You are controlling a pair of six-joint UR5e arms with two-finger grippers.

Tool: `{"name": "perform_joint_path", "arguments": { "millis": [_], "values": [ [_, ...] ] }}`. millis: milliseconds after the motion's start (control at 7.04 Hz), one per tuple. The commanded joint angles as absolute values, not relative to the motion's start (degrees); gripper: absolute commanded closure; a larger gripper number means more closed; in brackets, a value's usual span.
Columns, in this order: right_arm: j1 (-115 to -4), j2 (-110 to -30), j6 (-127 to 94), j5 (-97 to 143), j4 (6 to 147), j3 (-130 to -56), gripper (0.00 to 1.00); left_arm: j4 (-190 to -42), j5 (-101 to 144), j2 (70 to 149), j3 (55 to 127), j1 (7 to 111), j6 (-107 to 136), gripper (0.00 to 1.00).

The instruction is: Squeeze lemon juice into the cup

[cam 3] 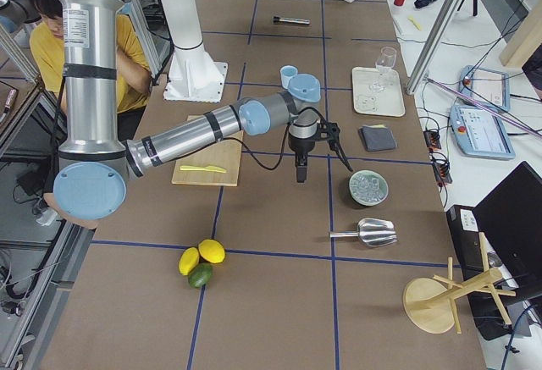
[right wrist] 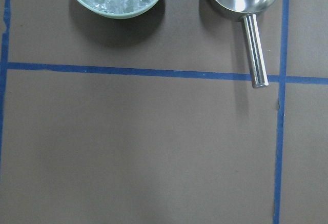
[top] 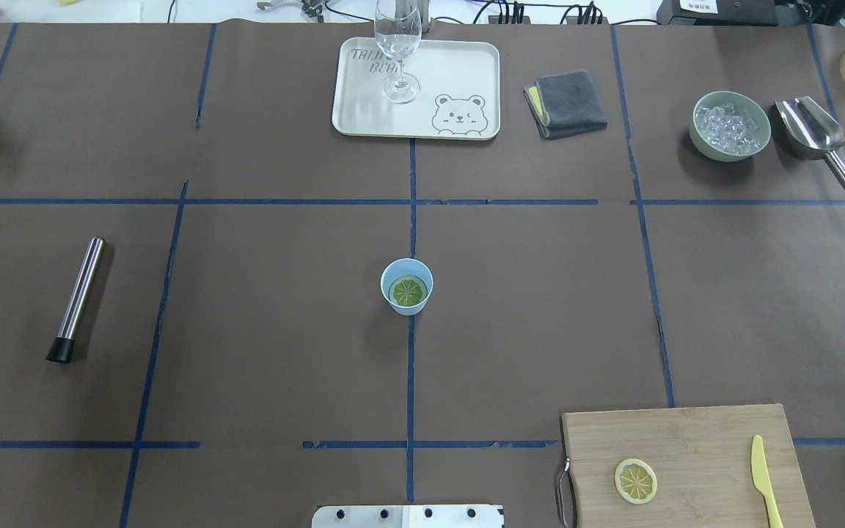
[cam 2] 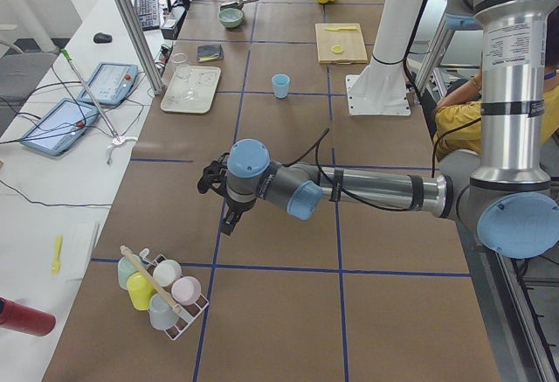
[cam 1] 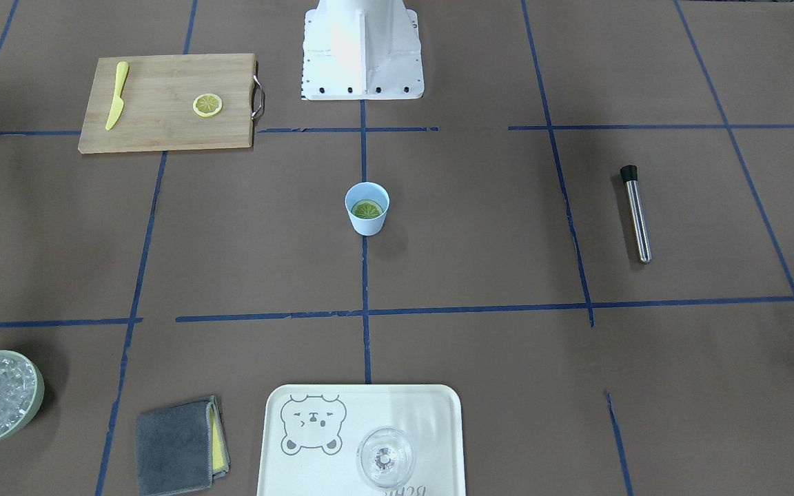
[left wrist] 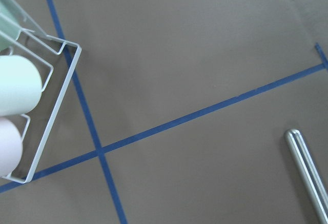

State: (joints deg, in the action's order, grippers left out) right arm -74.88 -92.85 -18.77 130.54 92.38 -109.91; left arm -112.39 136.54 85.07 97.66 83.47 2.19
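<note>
Brown worktop [top: 283, 330] w/ blue tape grid. Left arm [cam 2: 367, 190] stretched low over worktop's left end, left gripper [cam 2: 230, 218] pointing down near a wire cup rack [cam 2: 162, 295]; jaws apart. Right arm [cam 3: 212, 129] reaches over right end, right gripper [cam 3: 301, 171] pointing down near bowl of ice [top: 727, 155]; jaws also apart. Wooden cutting board [top: 694, 447] at robot's near right. Cream bear tray [top: 364, 110] at far edge, center, stemmed glass [top: 398, 44] upright on it. Gray cloth [top: 569, 103] btwn tray and bowl, metal scoop [top: 807, 125] just beside bowl. Steel rod [top: 79, 293] lies at left. Cup [top: 404, 267] upright mid-worktop on tape line, greenish citrus slice [top: 408, 291] flat inside. Yellow knife [top: 763, 477] on board's right side. Lemon [top: 635, 481] lies flat on board, apart from knife, well apart from cup.
</note>
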Motion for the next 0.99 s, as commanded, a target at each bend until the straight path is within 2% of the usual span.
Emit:
{"name": "perform_joint_path", "arguments": {
  "millis": [0,568,853],
  "values": [
    [-78.2,-94.6,-15.7,137.1,92.2,-108.4,0.00,-107.0,136.2,86.3,97.4,83.7,1.8,0.00],
    [-78.6,-95.0,-15.6,137.0,92.2,-108.9,0.00,-107.1,136.7,85.3,97.8,83.8,6.4,0.00],
    [-78.5,-95.0,-13.7,136.9,92.2,-108.2,0.00,-107.5,136.1,81.6,98.2,83.8,6.2,0.00]
  ]
}}
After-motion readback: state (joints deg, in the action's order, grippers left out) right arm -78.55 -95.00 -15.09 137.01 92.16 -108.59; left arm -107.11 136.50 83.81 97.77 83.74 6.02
